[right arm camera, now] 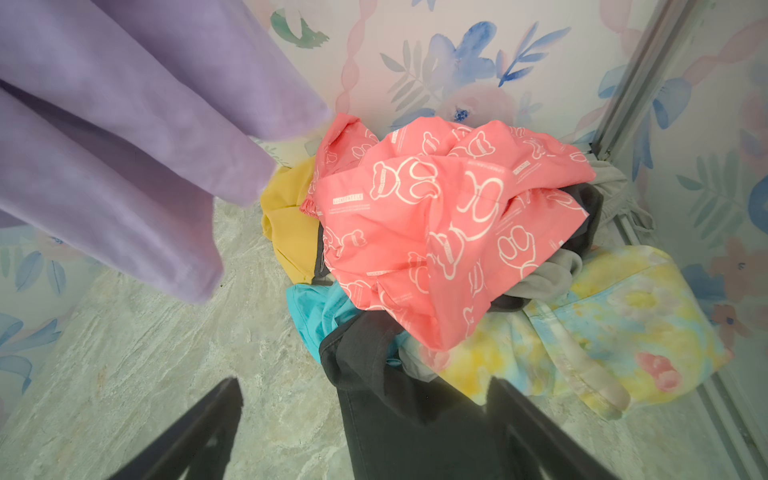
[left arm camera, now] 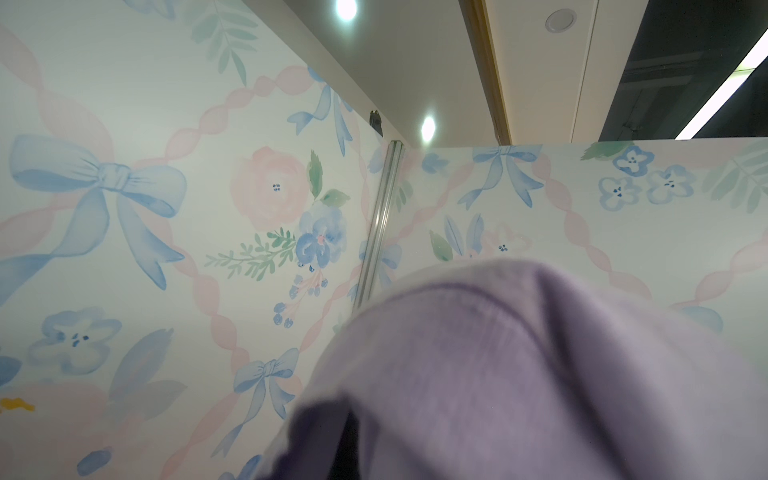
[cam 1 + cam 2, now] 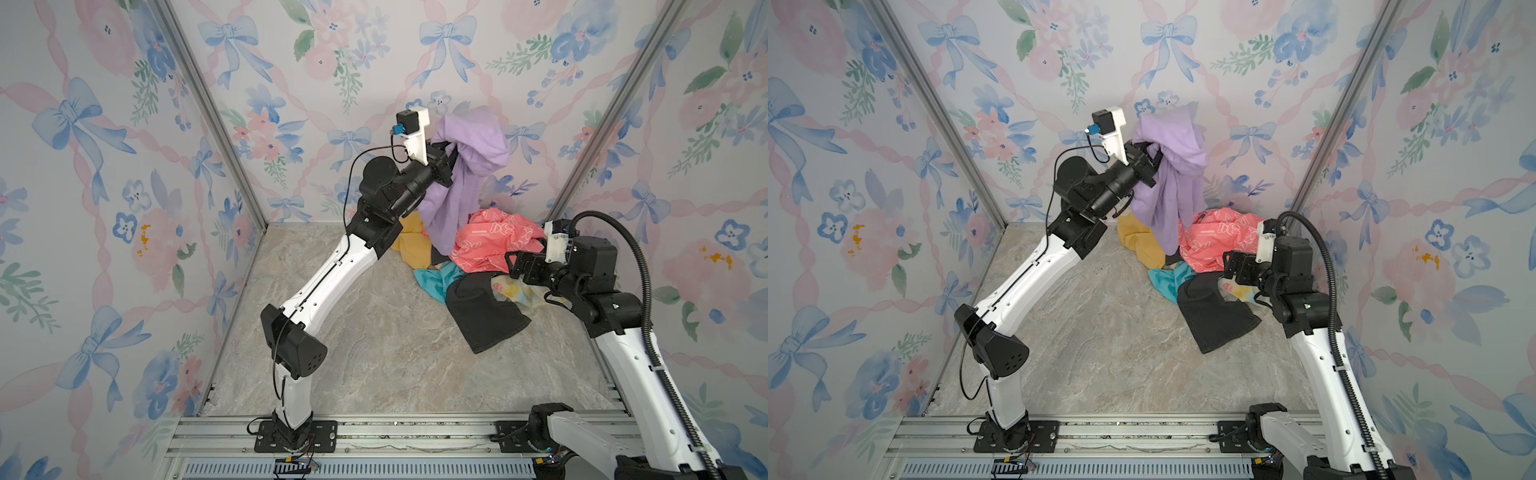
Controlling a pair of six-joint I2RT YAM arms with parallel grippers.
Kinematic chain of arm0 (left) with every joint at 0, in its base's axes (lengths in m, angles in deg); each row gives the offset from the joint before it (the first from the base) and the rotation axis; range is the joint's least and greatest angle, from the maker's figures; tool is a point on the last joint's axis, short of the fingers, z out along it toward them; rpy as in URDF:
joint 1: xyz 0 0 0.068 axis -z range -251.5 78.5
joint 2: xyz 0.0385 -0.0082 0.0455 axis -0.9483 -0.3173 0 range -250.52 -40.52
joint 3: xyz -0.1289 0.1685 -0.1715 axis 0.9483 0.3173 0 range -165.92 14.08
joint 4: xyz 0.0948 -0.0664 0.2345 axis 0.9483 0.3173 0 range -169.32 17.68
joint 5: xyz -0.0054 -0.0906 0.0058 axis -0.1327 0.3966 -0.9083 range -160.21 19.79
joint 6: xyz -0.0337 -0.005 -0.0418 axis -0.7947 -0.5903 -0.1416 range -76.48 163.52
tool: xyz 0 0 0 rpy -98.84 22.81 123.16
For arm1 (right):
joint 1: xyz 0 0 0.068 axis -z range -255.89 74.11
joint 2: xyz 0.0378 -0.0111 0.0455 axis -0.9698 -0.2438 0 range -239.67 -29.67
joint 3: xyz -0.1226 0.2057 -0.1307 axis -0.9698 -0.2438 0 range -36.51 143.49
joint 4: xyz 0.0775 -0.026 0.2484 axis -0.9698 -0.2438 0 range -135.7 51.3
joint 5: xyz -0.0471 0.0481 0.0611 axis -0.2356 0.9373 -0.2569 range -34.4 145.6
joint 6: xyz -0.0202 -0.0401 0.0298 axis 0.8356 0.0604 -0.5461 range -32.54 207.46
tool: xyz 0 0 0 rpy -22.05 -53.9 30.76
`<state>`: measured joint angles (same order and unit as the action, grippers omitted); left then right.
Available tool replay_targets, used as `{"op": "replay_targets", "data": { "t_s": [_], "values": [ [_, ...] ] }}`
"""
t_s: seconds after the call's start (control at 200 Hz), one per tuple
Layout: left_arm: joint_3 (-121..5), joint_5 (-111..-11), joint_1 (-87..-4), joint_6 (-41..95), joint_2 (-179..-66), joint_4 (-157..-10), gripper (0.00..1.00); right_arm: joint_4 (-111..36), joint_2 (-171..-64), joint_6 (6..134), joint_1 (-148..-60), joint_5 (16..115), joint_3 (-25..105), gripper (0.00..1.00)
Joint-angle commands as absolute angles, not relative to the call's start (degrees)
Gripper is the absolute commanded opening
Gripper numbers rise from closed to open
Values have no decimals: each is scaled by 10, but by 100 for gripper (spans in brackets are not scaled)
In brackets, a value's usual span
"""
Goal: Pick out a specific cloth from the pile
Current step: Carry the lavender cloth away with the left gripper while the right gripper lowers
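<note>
Two arms, left arm (image 3: 332, 270) raised, jaws gripping the cloth (image 3: 469, 166), right arm (image 3: 631, 353) low, jaws spread

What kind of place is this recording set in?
Probably a staged robot test booth indoors: floral-papered panels on aluminium posts, robot arms bolted to a rail before a marble-look tabletop, ceiling lights above the panels.

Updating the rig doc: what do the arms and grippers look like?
Left arm and right arm: white link shells, black joint housings. Left gripper and right gripper: black, with white camera mounts at the wrists. A thin black cable loops beside the left arm; a thick ribbed black conduit runs up the right.
</note>
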<state>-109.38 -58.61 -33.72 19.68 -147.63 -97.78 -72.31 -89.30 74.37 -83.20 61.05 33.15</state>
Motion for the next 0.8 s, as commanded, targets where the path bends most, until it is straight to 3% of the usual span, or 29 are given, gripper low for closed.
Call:
{"op": "replay_targets", "data": {
  "t_s": [0.0,0.33,0.48,0.795],
  "values": [
    [-1069,-592,-356,245,-1404,-966,0,-709,-907,758,-858,585,320,96],
    [-861,-628,-534,261,-1258,-920,0,-688,-918,785,-943,560,307,98],
    [-727,-703,-574,294,-1201,-922,0,-669,-932,810,-1017,534,301,99],
    [-595,-749,-667,282,-1192,-995,0,-629,-949,807,-1100,518,277,98]
  ]
}}
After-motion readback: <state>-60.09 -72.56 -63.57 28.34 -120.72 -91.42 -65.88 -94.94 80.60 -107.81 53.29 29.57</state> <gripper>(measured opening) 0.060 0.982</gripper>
